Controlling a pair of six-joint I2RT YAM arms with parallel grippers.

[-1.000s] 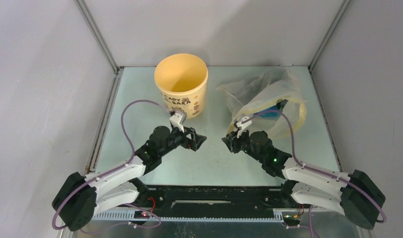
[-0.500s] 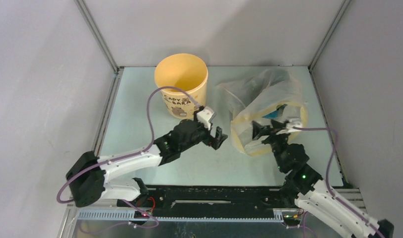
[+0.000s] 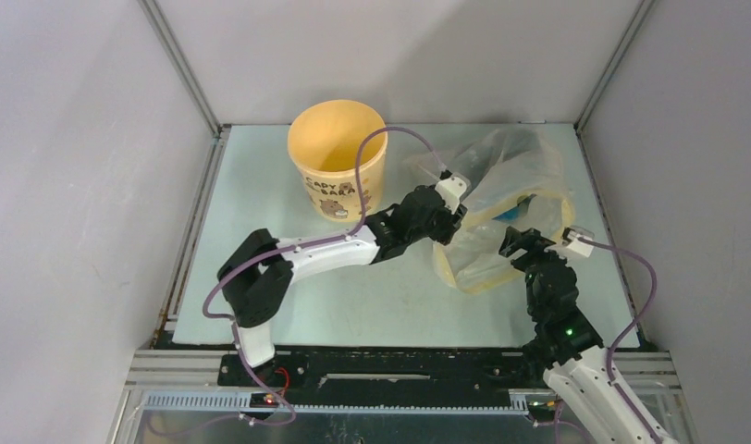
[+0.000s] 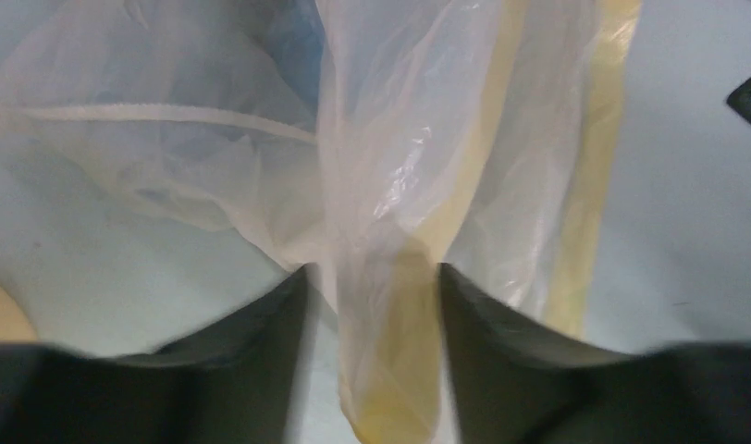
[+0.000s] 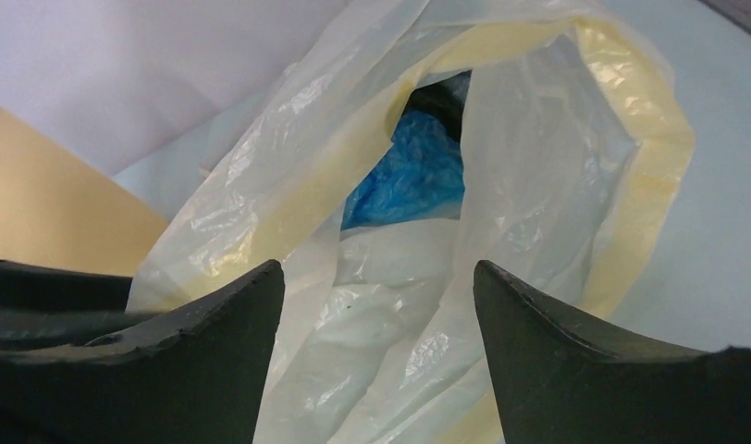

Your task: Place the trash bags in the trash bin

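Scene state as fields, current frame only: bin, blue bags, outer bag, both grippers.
trash bin: upright, no bags inside
pale bag: slumped right of the bin, mouth open
trash bags: blue, inside the pale bag
left gripper: jaws apart, astride a fold of the pale bag
right gripper: jaws apart, facing the bag's mouth

I saw the large pale yellowish see-through plastic bag at the counter's far right corner as thin, glossy, wrinkled film. The crumpled blue film bag inside looked softer and duller. The yellow-orange round plastic bucket had a smooth, satiny wall; the pale green counter looked matt.
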